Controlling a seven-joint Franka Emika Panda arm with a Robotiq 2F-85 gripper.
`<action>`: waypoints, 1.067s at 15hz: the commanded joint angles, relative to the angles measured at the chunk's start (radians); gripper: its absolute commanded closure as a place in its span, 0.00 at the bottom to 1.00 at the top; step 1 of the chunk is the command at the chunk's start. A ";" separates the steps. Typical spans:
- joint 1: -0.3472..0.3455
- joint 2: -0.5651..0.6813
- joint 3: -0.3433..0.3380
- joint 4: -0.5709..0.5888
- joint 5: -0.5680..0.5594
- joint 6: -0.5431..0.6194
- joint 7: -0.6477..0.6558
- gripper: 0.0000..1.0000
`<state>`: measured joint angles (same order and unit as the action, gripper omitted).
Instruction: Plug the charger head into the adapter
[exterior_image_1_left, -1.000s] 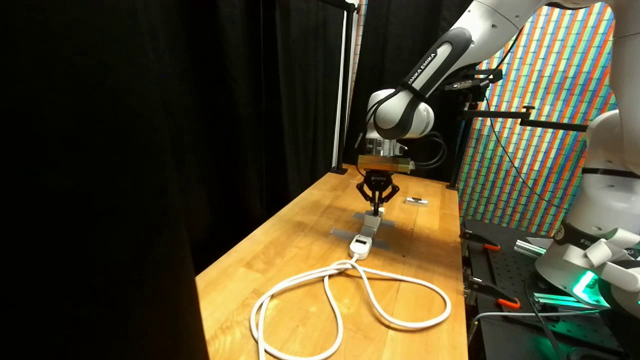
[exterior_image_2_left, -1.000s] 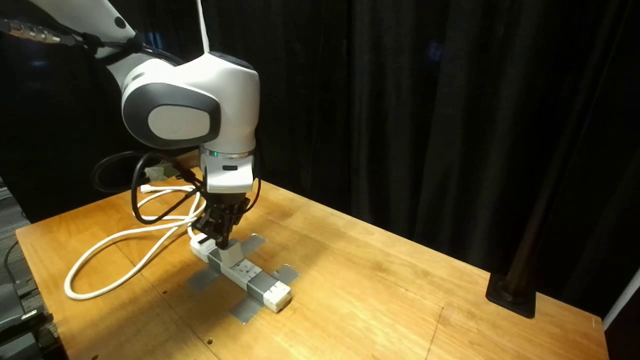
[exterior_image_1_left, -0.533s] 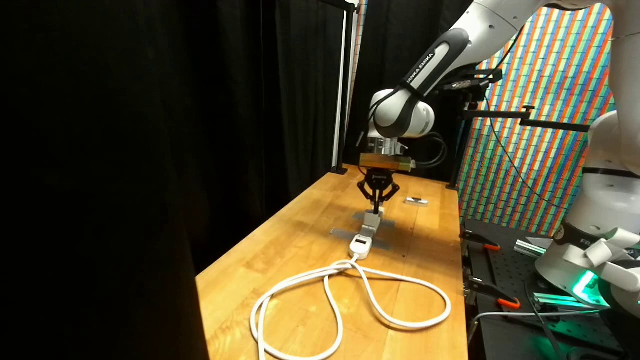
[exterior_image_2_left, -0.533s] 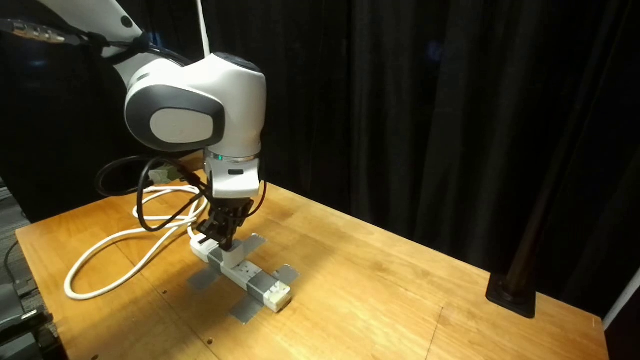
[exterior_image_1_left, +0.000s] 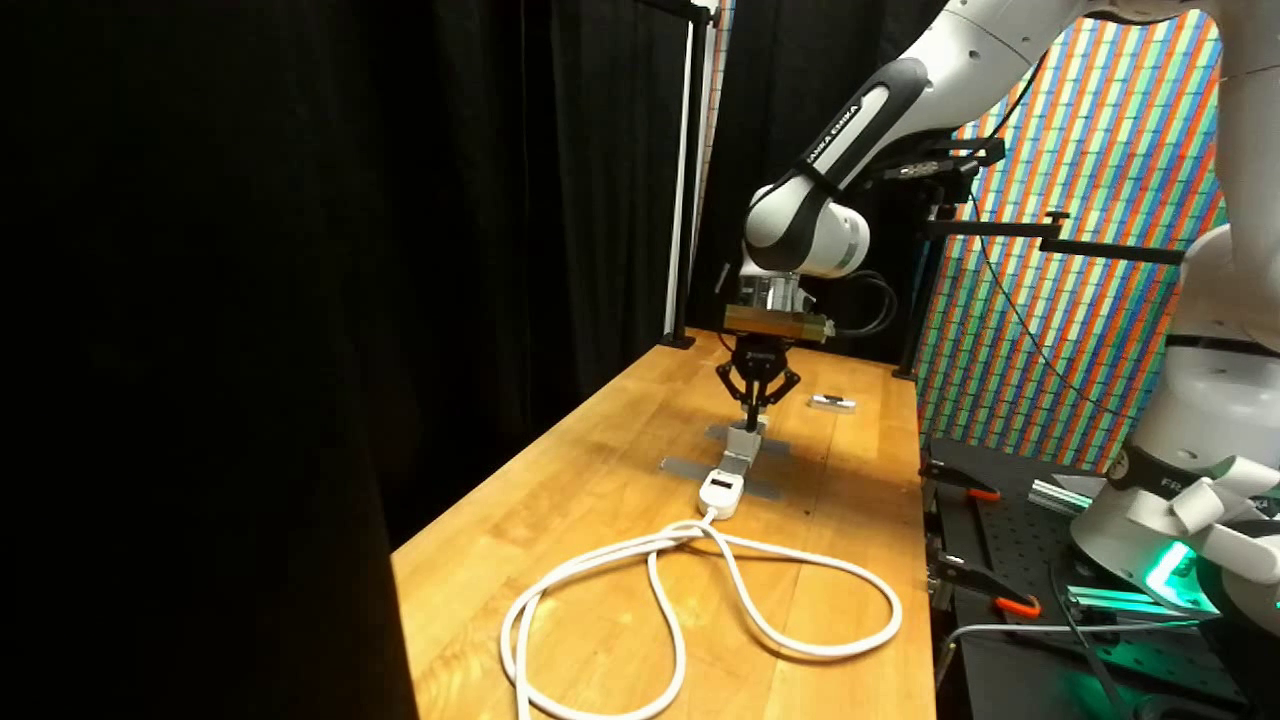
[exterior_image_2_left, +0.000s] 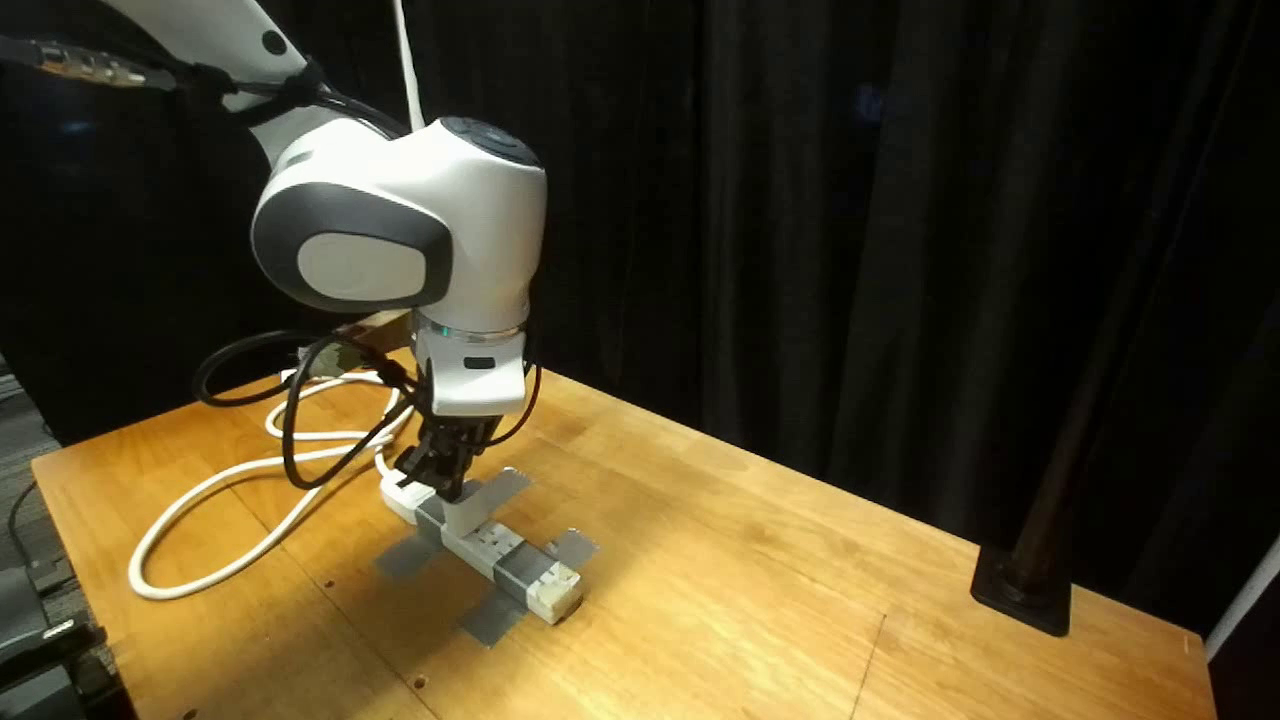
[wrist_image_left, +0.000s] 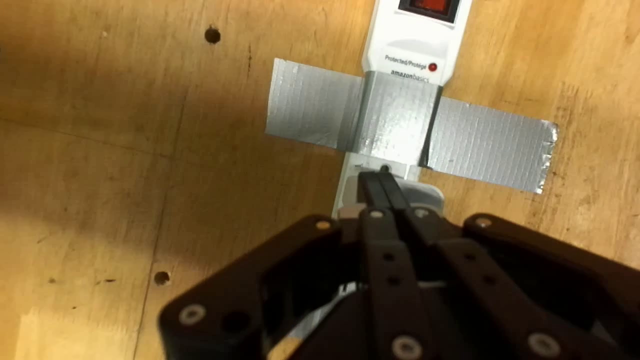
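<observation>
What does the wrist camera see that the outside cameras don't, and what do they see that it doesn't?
Only the wrist view shows the little red light and the readable word "amazonbasics".

Only the exterior views show the robot's white arm, the looped white cable and the black curtain.

All of them show the wooden table, grey tape, the adapter, the charger head and the shut gripper. In the wrist view, the gripper partly hides the charger head.
</observation>
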<state>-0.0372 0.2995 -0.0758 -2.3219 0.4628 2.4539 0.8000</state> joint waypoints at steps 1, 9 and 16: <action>-0.024 0.107 0.034 0.049 0.081 0.030 -0.087 0.96; -0.046 0.062 0.020 0.028 0.160 -0.004 -0.179 0.70; -0.034 -0.082 -0.007 -0.047 0.120 0.012 -0.170 0.22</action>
<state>-0.0764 0.2999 -0.0740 -2.3173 0.5867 2.4430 0.6465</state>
